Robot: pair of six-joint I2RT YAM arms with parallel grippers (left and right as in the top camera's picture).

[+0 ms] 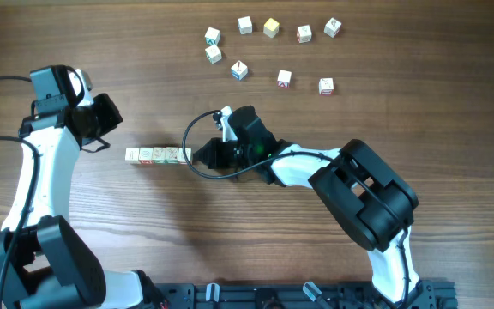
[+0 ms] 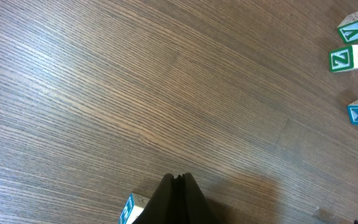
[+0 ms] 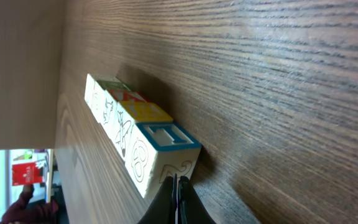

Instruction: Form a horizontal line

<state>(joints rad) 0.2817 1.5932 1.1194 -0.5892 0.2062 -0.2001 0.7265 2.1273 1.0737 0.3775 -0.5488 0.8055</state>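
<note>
the horizontal line (image 1: 159, 155) lies left of centre on the worktop (image 1: 453, 129), its cubes touching edge to edge. the right gripper (image 1: 200, 155) sits at the row's right end, clenched with nothing between its fingers. the left gripper (image 1: 101, 137) is near the row's left end but apart from it, also clenched and empty. the loose cubes (image 1: 284, 79) lie scattered at the far side.

the step in hand looks like squaring up or checking the finished row rather than adding to it. the next move probably calls for either a light push along the row's own axis or a straight retreat to the right, so the end cube is not dragged out of line.

the right wrist view shows what the overhead cannot. the horizontal line (image 3: 135, 134) runs straight with no gaps, and the right gripper (image 3: 178, 193) rests at the blue-topped cube (image 3: 166, 138), though actual contact is hard to tell. the left wrist view shows the left gripper (image 2: 178, 186) pinched shut over bare wood, with a cube corner (image 2: 131, 208) just beside it and three lettered cubes (image 2: 347, 59) near the right edge.
</note>
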